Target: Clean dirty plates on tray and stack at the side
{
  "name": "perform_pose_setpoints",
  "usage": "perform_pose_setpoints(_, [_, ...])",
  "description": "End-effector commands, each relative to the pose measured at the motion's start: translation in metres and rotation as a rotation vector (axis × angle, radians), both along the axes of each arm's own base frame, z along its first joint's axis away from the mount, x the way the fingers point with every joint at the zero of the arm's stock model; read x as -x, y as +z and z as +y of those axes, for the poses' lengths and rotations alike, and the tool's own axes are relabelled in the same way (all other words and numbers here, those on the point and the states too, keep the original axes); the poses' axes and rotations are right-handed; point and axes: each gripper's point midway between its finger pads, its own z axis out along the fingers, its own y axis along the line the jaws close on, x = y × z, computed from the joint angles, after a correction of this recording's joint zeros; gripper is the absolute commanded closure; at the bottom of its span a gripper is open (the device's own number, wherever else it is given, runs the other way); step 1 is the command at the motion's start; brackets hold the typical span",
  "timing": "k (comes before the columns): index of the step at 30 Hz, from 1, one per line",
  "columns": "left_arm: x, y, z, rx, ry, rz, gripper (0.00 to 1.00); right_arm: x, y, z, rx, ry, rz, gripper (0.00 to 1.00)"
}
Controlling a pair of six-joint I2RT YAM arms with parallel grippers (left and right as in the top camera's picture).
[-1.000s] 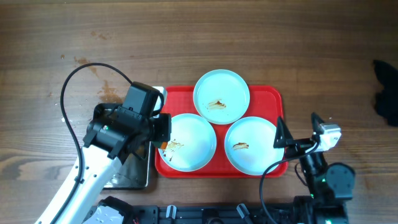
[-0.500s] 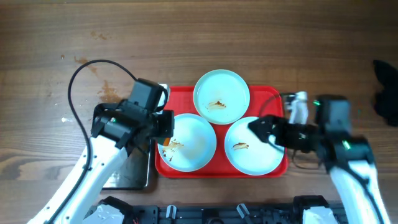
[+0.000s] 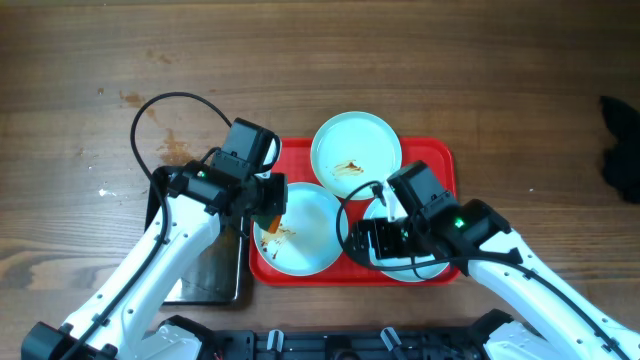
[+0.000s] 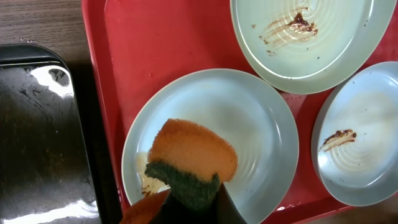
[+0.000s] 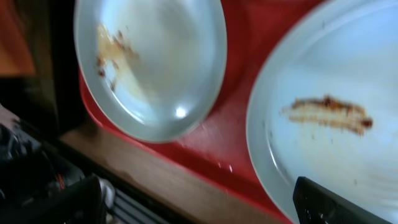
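Where the overhead view looks straight down, a brown wood-grain table (image 3: 450,60) fills the field; no room beyond it is visible. Red tray (image 3: 437,158), centre. Glossy black tray (image 3: 205,270), touching or just beside it at 8 o'clock. On the red tray, each sauce-smeared: plate (image 3: 356,155) at 12 o'clock, second plate (image 3: 310,235) at 7 o'clock, third plate (image 4: 360,149) at 5 o'clock. Right gripper (image 5: 196,186), jaws spread wide and holding nothing, hovers over the third plate. Left gripper (image 4: 186,208) clamps an orange-and-green sponge (image 4: 193,152) over the second plate. Dark object (image 3: 620,150), cut by the frame, at 3 o'clock. Blotchy stains (image 3: 175,150) at 10 o'clock.
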Motion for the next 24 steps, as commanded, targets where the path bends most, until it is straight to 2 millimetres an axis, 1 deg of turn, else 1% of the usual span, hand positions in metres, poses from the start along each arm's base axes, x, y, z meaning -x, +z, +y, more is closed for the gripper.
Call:
perform_pose_setpoints(1, [-0.003, 0.006, -0.007, 0.025, -0.017, -0.011, 0.96, -0.015, 0.013, 0.006, -0.027, -0.048, -0.053, 0.00])
perform_pose_setpoints(2, [-0.002, 0.006, -0.007, 0.027, -0.018, -0.011, 0.96, -0.017, 0.012, 0.003, -0.012, -0.055, -0.063, 0.00])
perform_pose_setpoints(3, [-0.003, 0.006, -0.007, 0.028, -0.017, -0.012, 0.96, -0.021, 0.008, -0.005, 0.037, -0.074, -0.086, 0.00])
perform_pose_setpoints(5, [-0.003, 0.007, -0.008, 0.030, -0.015, -0.014, 0.96, -0.020, 0.003, -0.015, 0.088, -0.105, -0.077, 0.00])
perform_pose_setpoints(6, [-0.004, 0.007, -0.008, 0.031, -0.015, -0.015, 0.96, -0.019, -0.001, -0.026, 0.139, -0.168, -0.054, 0.00])
perform_pose_setpoints(7, [-0.004, 0.007, -0.009, 0.037, -0.016, -0.015, 0.96, -0.017, -0.007, -0.041, 0.202, -0.258, -0.026, 0.00])
perform_pose_setpoints(8, [-0.003, 0.008, -0.011, 0.047, -0.020, -0.013, 0.96, -0.016, -0.011, -0.056, 0.267, -0.308, -0.015, 0.00])
perform_pose_setpoints(9, [-0.003, 0.008, -0.013, 0.057, -0.021, -0.012, 0.96, -0.015, -0.013, -0.066, 0.310, -0.326, -0.015, 0.00])
perform_pose_setpoints(10, [-0.004, 0.009, -0.013, 0.058, -0.021, -0.014, 0.96, -0.013, -0.014, -0.072, 0.334, -0.323, -0.013, 0.00])
perform_pose_setpoints(11, [-0.004, 0.009, -0.013, 0.059, -0.021, -0.017, 0.96, -0.013, -0.014, -0.071, 0.330, -0.293, -0.017, 0.00])
perform_pose_setpoints(13, [-0.005, 0.009, -0.014, 0.061, -0.021, -0.022, 0.96, -0.010, -0.009, -0.047, 0.219, -0.168, -0.011, 0.00])
perform_pose_setpoints(14, [-0.006, 0.010, -0.014, 0.062, -0.021, -0.024, 0.96, -0.010, -0.009, -0.043, 0.199, -0.165, -0.003, 0.00])
perform_pose_setpoints(16, [-0.006, 0.010, -0.014, 0.063, -0.021, -0.025, 0.96, -0.013, -0.013, -0.049, 0.228, -0.253, 0.017, 0.00])
perform_pose_setpoints(18, [-0.006, 0.010, -0.014, 0.063, -0.021, -0.024, 0.96, -0.017, -0.019, -0.055, 0.268, -0.285, 0.015, 0.00])
perform_pose_setpoints(19, [-0.006, 0.010, -0.014, 0.063, -0.021, -0.024, 0.96, -0.020, -0.018, -0.052, 0.258, -0.275, 0.003, 0.00])
perform_pose_setpoints(21, [-0.006, 0.010, -0.014, 0.062, -0.022, -0.025, 0.96, -0.019, -0.016, -0.041, 0.207, -0.218, 0.004, 0.00])
perform_pose_setpoints(22, [-0.007, 0.010, -0.014, 0.064, -0.022, -0.029, 0.96, -0.024, -0.014, -0.036, 0.188, -0.169, -0.035, 0.00])
perform_pose_setpoints(23, [-0.009, 0.011, -0.015, 0.068, -0.022, -0.037, 0.96, -0.029, -0.011, -0.029, 0.159, -0.142, -0.064, 0.04])
perform_pose_setpoints(24, [-0.009, 0.011, -0.015, 0.069, -0.022, -0.038, 0.96, -0.031, -0.010, -0.028, 0.153, -0.145, -0.071, 0.05])
